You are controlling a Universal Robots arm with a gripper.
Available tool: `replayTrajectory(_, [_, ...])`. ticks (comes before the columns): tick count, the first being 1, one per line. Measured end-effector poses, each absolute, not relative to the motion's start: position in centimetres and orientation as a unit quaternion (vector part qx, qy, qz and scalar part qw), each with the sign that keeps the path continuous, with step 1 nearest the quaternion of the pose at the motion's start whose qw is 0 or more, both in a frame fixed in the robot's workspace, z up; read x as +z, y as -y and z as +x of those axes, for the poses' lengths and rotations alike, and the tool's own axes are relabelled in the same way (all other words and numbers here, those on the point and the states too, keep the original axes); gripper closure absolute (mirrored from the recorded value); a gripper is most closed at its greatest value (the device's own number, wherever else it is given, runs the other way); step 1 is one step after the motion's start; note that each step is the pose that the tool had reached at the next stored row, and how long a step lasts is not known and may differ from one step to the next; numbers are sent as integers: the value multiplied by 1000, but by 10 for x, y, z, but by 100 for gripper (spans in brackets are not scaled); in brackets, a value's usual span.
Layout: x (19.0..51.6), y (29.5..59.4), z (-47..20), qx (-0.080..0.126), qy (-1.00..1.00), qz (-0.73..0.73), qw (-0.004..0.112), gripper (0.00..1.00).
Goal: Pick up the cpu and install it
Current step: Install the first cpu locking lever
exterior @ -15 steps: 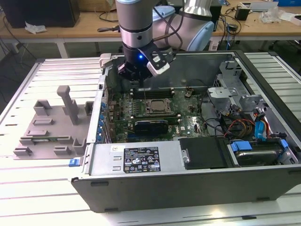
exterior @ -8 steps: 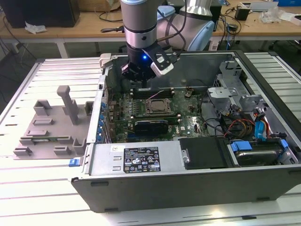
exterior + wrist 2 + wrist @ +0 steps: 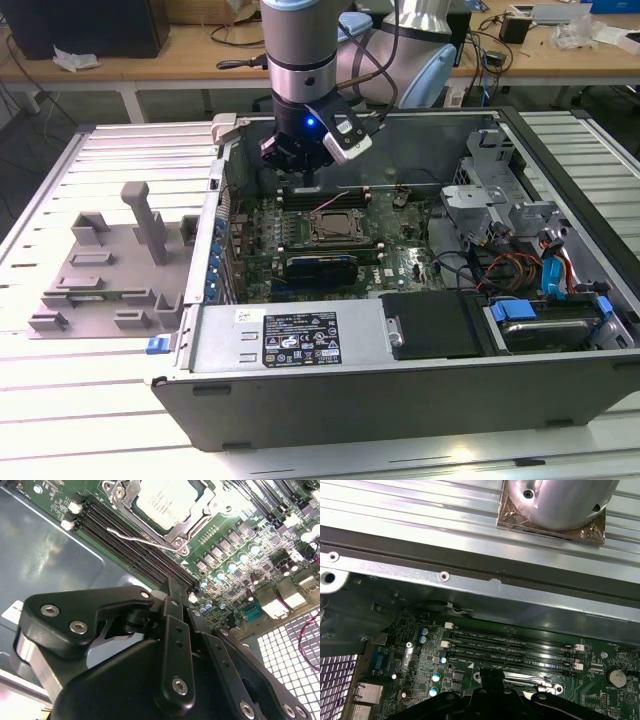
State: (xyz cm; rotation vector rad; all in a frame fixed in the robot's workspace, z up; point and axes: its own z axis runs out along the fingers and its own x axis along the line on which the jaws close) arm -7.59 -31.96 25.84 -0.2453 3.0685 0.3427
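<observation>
Now, exterior view: gripper (image 3: 302, 172) hangs upper centre, cpu (image 3: 332, 228) mid-frame in its socket (image 3: 312, 230), label (image 3: 300, 340) lower centre unreadable. Second wrist view: cpu (image 3: 162, 502) seated beside slots (image 3: 125, 540); whether the gripper (image 3: 172, 587) is open cannot be judged. First wrist view: print on slots (image 3: 512, 647) illegible.

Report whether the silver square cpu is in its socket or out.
In: silver square cpu lies flat within the metal socket frame.
</observation>
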Motion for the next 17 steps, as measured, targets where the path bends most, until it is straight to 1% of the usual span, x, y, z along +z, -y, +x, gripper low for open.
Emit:
replayTrajectory(9, [253, 320, -73, 110, -992, -52, 25, 89])
replayTrajectory(17, [244, 320, -57, 109, -992, -51, 25, 89])
